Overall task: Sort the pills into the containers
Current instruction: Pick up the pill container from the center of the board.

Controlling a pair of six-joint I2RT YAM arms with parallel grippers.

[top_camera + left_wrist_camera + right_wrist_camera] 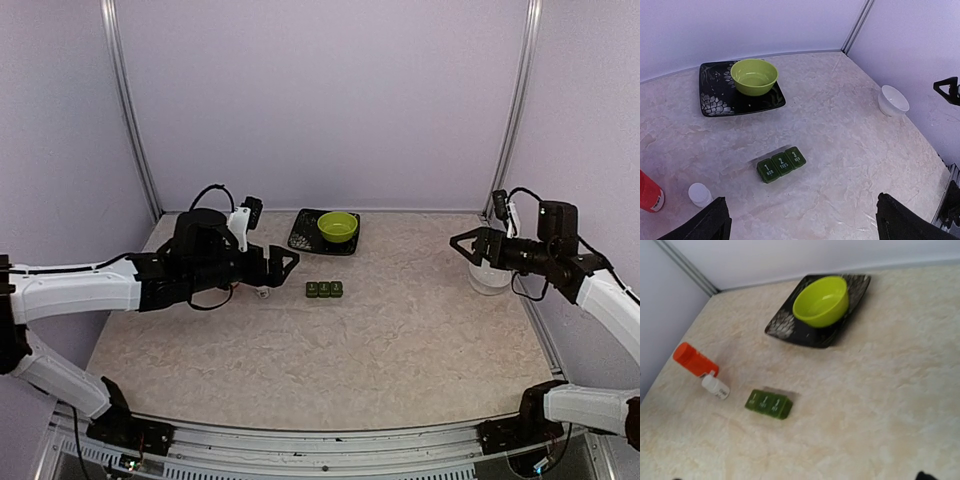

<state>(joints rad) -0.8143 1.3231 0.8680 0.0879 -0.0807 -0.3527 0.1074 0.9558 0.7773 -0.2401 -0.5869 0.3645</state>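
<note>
Mostly cropped — left claw (802,221); containers (768,404) look blurry.

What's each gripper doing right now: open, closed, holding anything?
Left gripper: open, holding nothing.
Right gripper: open, holding nothing.

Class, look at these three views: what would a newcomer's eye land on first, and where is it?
The lime-green bowl on its black patterned plate at the table's back stands out most. Next, the three joined dark green containers mid-table, and the orange bottle to their left.
</note>
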